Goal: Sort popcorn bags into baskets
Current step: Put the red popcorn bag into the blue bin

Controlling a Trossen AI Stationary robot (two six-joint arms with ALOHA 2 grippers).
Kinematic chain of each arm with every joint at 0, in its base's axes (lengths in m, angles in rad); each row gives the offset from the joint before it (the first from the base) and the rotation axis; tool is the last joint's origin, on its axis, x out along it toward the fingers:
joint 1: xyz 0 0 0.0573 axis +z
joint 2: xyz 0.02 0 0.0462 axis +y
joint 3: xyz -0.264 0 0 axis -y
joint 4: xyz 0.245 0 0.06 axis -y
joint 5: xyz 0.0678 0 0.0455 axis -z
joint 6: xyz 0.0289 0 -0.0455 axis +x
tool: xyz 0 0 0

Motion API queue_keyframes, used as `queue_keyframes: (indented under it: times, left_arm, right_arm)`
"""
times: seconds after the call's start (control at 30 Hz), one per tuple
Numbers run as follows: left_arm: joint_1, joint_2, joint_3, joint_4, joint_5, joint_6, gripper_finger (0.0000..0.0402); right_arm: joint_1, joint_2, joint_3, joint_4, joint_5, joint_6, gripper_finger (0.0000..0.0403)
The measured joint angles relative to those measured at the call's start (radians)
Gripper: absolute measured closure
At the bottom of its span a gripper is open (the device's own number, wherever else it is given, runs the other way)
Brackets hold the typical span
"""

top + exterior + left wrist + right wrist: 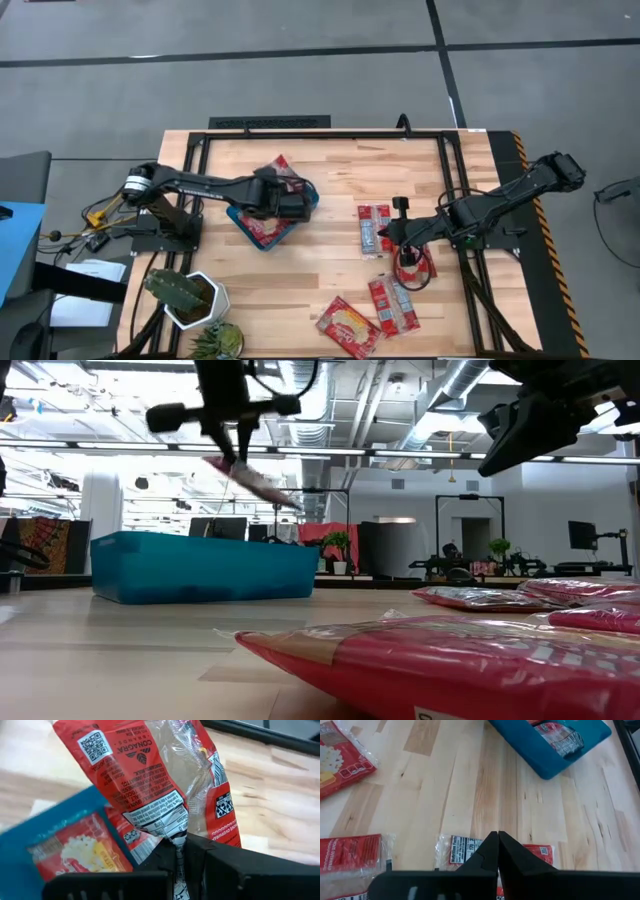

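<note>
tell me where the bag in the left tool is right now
In the high view the popcorn bag hangs pinched in the left tool, above the teal tray at the table's left-centre.

Left claw [300,198] clamped, raised mid-table — right claw [397,228] closed, hovering well above the table.

I see one red popcorn bag [281,170] hanging tilted above the teal tray [243,222], which holds another packet [266,231]. More red bags [375,228] lie flat, scattered on the table's right side.
</note>
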Motion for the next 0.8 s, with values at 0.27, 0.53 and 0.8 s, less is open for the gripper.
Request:
queue_keyframes:
  times: [0.27, 0.53, 0.8]
  left_arm:
    - [0.018, 0.000, -0.191, 0.161, 0.009, -0.215, 0.0401]
    - [0.071, -0.001, -0.280, 0.341, 0.039, -0.157, 0.0401]
    - [0.102, -0.001, -0.285, 0.356, 0.090, -0.050, 0.0348]
  right_arm:
    - [0.000, 0.000, 0.000, 0.000, 0.000, -0.001, 0.0370]
    - [0.000, 0.000, 0.000, -0.001, -0.001, -0.001, 0.0368]
    - [0.000, 0.000, 0.000, -0.021, -0.003, 0.000, 0.0373]
